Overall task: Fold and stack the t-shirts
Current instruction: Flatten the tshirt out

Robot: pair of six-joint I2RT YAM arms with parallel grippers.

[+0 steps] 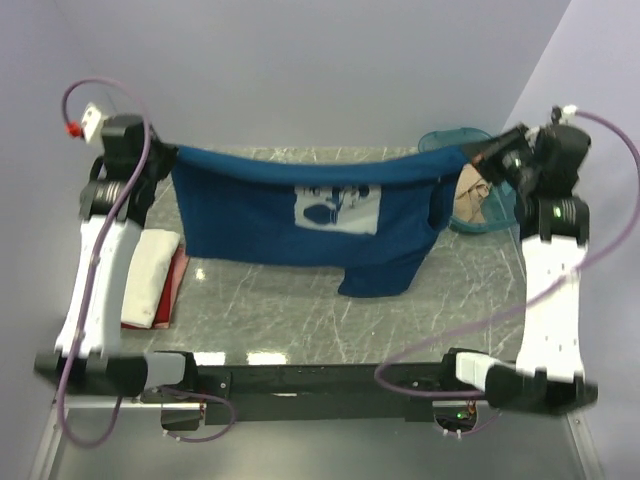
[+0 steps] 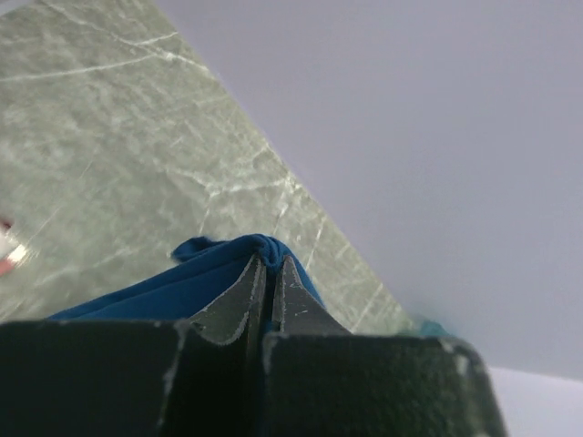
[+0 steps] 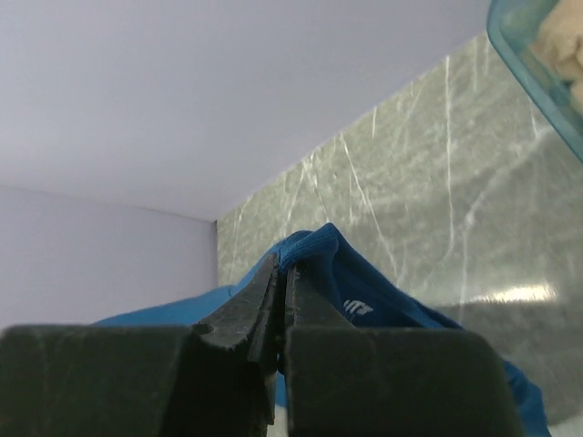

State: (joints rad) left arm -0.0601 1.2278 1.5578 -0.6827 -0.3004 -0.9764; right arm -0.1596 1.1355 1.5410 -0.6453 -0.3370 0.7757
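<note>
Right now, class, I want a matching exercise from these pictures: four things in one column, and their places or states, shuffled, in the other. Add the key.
Things
1. blue t-shirt
2. cream-white t-shirt
3. tan t-shirt
4. teal tub

Places or states
a. lying folded at the left side of the table
b. standing at the far right of the table
c. stretched in the air between the left gripper and the right gripper
d. bunched inside the teal tub

Pairs: 1-c, 2-a, 3-d, 4-b
</note>
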